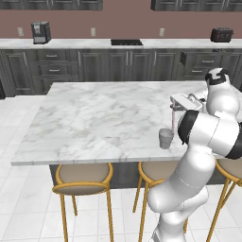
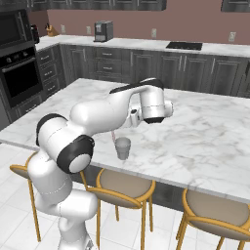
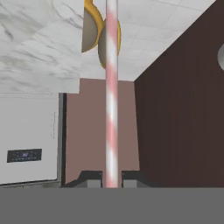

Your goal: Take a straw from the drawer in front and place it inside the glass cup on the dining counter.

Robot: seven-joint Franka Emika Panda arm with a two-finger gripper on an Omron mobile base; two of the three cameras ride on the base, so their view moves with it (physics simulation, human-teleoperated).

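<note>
The glass cup [image 1: 165, 138] [image 2: 122, 147] stands near the front edge of the dining counter [image 1: 104, 118] [image 2: 210, 132]. My gripper [image 1: 174, 109] [image 3: 112, 179] hovers just above it, shut on the straw [image 1: 173, 122] [image 2: 114, 135] [image 3: 111, 87]. The straw is pink-and-white striped and hangs almost upright. Its lower end is level with the cup's rim and close beside it; I cannot tell whether it is inside. In the hand view the straw runs straight up from between the fingertips. The drawer is in view among the back cabinets.
Gold-legged stools [image 1: 82, 177] [image 2: 124, 184] stand under the counter's front edge below the cup. A wall counter [image 1: 71, 43] at the back carries a coffee machine [image 1: 41, 32] and a toaster [image 1: 221, 34]. An oven [image 2: 17, 73] is at the left.
</note>
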